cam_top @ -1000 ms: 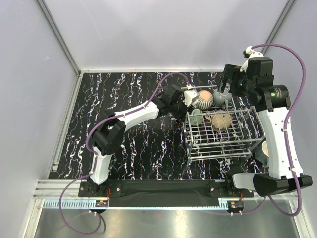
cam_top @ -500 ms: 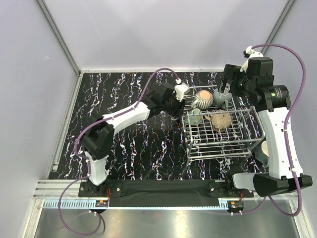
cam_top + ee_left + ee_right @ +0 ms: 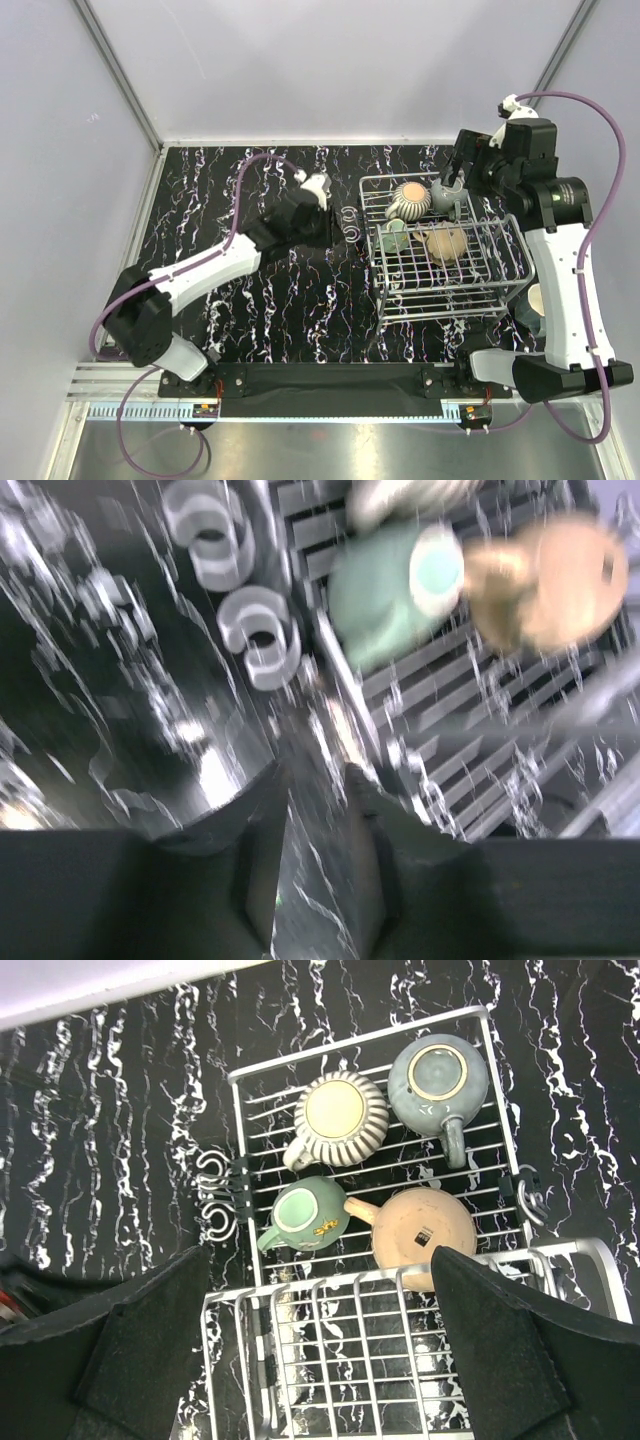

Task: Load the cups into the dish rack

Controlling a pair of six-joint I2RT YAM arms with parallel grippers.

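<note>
The dish rack (image 3: 450,290) stands at the right of the table. Four cups lie upside down in its far half: a cream ribbed one (image 3: 408,200), a grey-green one (image 3: 446,196), a teal-green one (image 3: 398,238) and a tan one (image 3: 447,242). All four also show in the right wrist view: cream (image 3: 345,1110), grey-green (image 3: 437,1078), teal-green (image 3: 300,1215), tan (image 3: 425,1225). A dark cup (image 3: 534,300) sits right of the rack, half hidden by the right arm. My left gripper (image 3: 335,222) is empty, its jaws slightly apart, just left of the rack (image 3: 450,680). My right gripper (image 3: 462,172) is wide open and empty above the rack's far edge.
Curved hooks (image 3: 250,630) hang off the rack's left side, close to my left fingers. The raised wire side (image 3: 400,1272) lies right below my right gripper. White walls close in the table at the back and on both sides.
My left gripper has let go of the cream ribbed cup, now lying in the rack's far left corner, and drawn back to the left and nearer. The right arm has barely moved.
</note>
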